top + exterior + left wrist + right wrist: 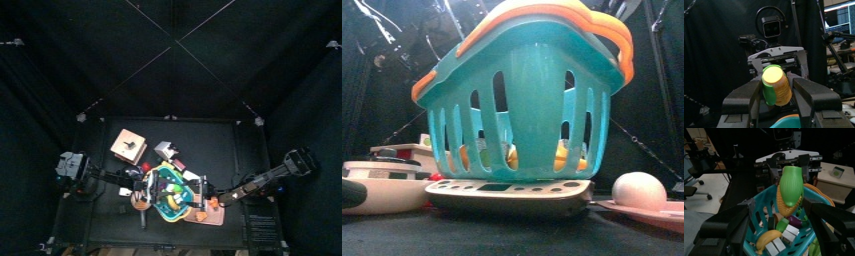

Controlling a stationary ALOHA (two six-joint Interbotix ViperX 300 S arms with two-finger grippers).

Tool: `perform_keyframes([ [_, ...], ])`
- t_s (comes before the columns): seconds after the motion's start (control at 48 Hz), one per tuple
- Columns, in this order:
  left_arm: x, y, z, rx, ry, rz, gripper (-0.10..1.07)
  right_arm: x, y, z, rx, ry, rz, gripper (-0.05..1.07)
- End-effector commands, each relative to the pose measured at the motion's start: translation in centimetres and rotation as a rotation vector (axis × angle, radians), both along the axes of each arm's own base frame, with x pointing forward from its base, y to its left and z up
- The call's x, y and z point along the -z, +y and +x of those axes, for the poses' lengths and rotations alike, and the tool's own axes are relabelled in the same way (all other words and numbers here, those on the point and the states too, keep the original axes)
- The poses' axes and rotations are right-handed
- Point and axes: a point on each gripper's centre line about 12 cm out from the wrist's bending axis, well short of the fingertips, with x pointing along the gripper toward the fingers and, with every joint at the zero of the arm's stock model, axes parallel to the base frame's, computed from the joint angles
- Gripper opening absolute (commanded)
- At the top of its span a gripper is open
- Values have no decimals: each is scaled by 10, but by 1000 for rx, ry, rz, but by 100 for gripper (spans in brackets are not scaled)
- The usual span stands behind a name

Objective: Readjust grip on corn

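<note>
Left claw (777,92) pinches corn (775,85), long axis pointing at right claw (774,230), spread wide over basket (761,228).

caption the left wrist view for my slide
Left gripper holds a corn cob end-on above the teal basket.

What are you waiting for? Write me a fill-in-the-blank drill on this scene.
The gripper holding the corn is the ___ one.
The teal basket has a rim coloured ___.
The basket stands on a kitchen ___.
On the pink plate lies a white ___.
Missing words: left; orange; scale; egg.
</note>
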Motion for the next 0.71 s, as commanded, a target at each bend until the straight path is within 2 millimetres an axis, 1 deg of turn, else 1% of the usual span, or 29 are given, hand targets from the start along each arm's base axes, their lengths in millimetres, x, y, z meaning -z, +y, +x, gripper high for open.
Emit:
perform_keyframes([
  [0.0, -8, -2, -5, -8, 40, -23, 64, -3, -5, 5, 26, -6, 12, 104],
  [0.188, 0, -12, -8, 20, 168, 1, 64, 11, -10, 25, 65, 43, 7, 104],
  [0.333, 8, -17, -7, 40, 213, 55, 64, 16, -7, 38, 69, 61, 1, 104],
  [0.521, 16, -18, -6, 47, 236, 83, 64, 18, -6, 44, 81, 71, 21, 104],
  [0.688, 18, -19, -5, 48, 242, 84, 64, 23, -7, 46, 89, 85, 23, 103],
])
